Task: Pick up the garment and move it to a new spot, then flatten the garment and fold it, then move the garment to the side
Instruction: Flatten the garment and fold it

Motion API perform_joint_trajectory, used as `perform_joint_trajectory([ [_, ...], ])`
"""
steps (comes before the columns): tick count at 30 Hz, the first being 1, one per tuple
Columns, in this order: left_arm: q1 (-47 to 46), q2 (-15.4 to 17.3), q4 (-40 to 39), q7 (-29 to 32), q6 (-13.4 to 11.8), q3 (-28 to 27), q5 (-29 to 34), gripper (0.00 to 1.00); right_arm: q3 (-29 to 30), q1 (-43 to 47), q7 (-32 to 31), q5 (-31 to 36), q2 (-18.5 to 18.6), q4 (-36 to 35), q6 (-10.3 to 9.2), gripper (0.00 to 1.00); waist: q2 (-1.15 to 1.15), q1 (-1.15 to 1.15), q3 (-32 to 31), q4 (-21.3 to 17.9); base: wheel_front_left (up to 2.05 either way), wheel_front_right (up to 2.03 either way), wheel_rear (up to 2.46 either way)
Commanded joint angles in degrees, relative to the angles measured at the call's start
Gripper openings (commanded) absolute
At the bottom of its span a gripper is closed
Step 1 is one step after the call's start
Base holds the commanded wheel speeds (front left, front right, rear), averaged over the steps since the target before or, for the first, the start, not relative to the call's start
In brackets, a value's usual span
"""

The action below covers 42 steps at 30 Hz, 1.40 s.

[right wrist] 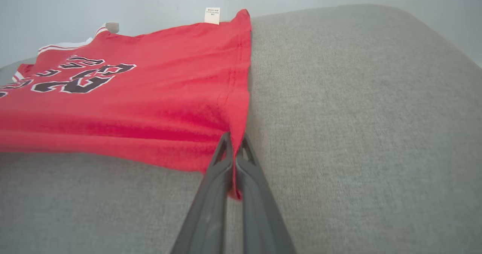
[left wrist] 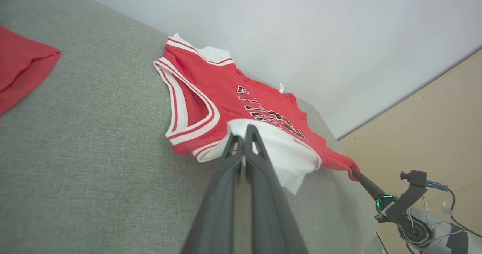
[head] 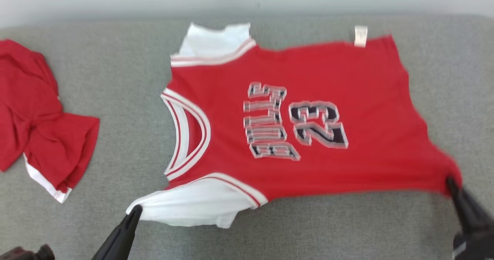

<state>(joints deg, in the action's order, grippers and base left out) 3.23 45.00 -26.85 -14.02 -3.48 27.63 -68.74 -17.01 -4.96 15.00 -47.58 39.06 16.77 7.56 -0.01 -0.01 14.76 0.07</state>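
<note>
The garment (head: 308, 109) is a red jersey with white sleeves and the number 23, spread face up across the grey surface, neck to the left. My left gripper (head: 136, 210) is shut on the near white sleeve (left wrist: 286, 148), pinching its edge in the left wrist view (left wrist: 243, 131). At the lower right, my right gripper (head: 450, 183) is shut on the near red hem corner (right wrist: 233, 133), with cloth caught between its fingers (right wrist: 222, 163). The garment (right wrist: 131, 95) stretches taut between both grips.
A second red garment (head: 34, 117) with white trim lies crumpled at the far left. The grey upholstered surface (head: 308, 221) ends at a pale wall behind. A white label (head: 361, 36) sticks out at the jersey's far hem.
</note>
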Motion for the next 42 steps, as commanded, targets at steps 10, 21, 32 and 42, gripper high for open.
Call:
perform_joint_trajectory([
  [10,-3.3,-9.2,3.8,-0.7,0.4,0.4,-3.6,0.00,0.5,1.6,-7.9,0.2,-3.3,-2.4,-0.12,0.00,0.01,0.01,-2.4,-1.5,0.00,0.00,0.00],
  [21,-17.2,-13.6,15.4,2.0,2.1,1.9,-0.3,0.00,-0.4,-11.2,-14.3,1.4,-6.3,5.8,-0.12,0.00,0.01,0.01,0.3,-2.4,0.00,0.00,0.00],
  [32,-28.5,-16.6,26.9,1.9,5.4,3.8,4.6,0.00,-4.1,-24.8,-14.7,0.1,-9.0,14.2,-0.12,0.00,0.01,0.01,4.6,-3.0,0.00,0.00,0.00],
  [42,-32.9,-20.8,33.5,-0.6,6.9,1.3,7.9,1.00,-7.4,-30.2,-2.3,-1.9,-10.6,16.2,-0.12,1.00,0.01,0.01,6.0,-2.6,0.00,0.00,0.00],
])
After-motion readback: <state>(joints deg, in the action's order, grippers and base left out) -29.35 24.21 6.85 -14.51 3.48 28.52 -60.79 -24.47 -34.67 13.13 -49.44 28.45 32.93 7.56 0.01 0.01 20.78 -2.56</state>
